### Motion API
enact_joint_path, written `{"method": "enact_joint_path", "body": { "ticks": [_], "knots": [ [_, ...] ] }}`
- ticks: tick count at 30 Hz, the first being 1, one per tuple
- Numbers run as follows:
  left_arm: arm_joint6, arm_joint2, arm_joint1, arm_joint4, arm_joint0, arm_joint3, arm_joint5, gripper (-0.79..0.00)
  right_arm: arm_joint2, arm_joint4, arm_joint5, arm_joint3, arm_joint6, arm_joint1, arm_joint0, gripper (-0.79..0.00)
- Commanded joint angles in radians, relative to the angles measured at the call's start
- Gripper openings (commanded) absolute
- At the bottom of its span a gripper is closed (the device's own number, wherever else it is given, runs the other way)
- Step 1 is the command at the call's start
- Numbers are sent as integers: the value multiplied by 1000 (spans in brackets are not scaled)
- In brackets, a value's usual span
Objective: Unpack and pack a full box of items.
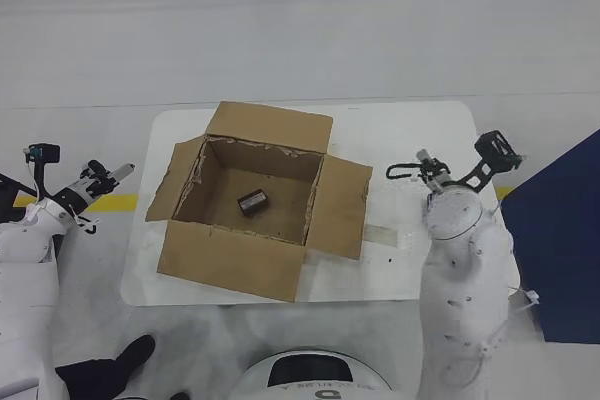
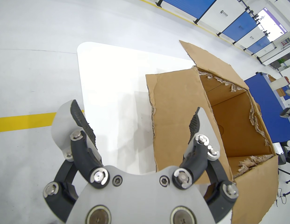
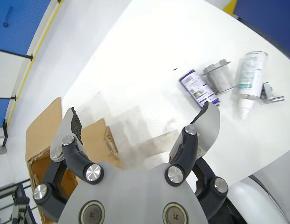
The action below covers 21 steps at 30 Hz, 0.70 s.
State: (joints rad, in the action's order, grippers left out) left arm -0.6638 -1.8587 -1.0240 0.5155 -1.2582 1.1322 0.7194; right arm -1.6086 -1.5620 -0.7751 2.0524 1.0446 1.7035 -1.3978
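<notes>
Inside the box [image 1: 230, 262], one dark item [image 1: 253, 202]; outside, two bottles [image 3: 198, 88] [image 3: 250, 78].

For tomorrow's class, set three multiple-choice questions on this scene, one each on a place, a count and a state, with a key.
1. Where does the dark item lie?
A beside the box
B inside the box
C in a tool

2. How many things lie in the box?
A one
B three
C five

3. How is the left tool?
A open
B shut on the dark item
C shut on the box

Key:
1. B, it rests on the box floor.
2. A, the dark item lies there alone.
3. A, its fingers stand apart with nothing between them.
</notes>
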Motion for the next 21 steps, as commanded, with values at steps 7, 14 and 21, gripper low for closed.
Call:
{"method": "enact_joint_path", "body": {
  "ticks": [7,14,21],
  "knots": [
    [0,0,0,0,0,0,0,0,-254,3,-29,-180,-28,15,68,0],
    [0,0,0,0,0,0,0,0,-456,25,-22,-343,-21,17,154,-25],
    [0,0,0,0,0,0,0,0,-523,-10,28,-411,28,17,191,-123]
  ]
}}
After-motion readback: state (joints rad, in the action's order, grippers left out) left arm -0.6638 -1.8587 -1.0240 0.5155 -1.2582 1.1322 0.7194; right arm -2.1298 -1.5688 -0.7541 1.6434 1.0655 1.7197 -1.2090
